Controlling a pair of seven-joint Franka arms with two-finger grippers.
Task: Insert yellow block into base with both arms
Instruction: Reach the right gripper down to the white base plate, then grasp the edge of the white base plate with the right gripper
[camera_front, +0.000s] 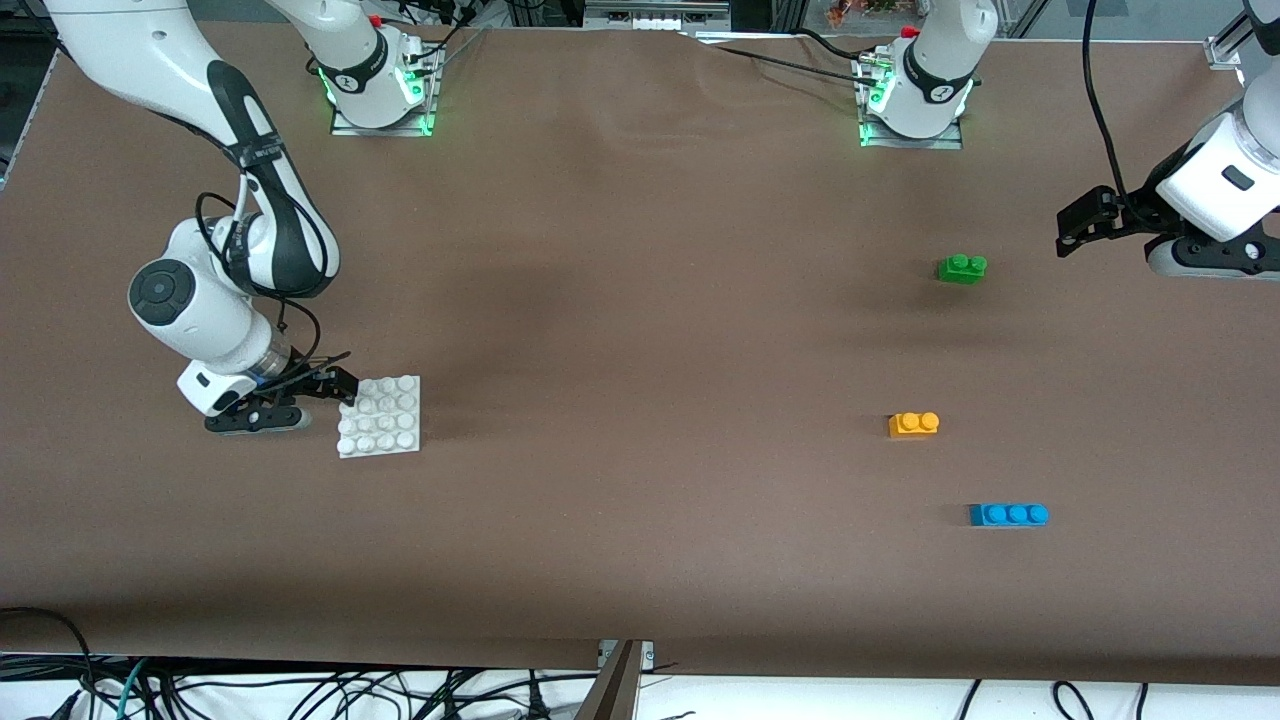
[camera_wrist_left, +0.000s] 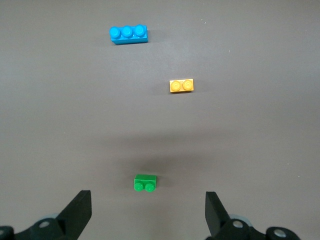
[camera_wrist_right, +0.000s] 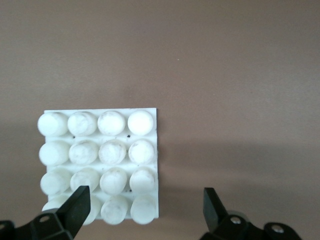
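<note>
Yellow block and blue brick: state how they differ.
The yellow block is orange-yellow with two studs; the blue brick is blue with three studs and longer. The yellow block lies farther from the front camera than the blue brick. Both rest studs-up on the table, untouched, toward the left arm's end.

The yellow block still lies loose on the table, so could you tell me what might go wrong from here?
1. The left gripper, open and up in the air, has the green brick closest in its wrist view; it might pick that instead of the yellow block.
2. The right gripper, open, sits off-centre at the base edge; closing there could push the base aside.
</note>
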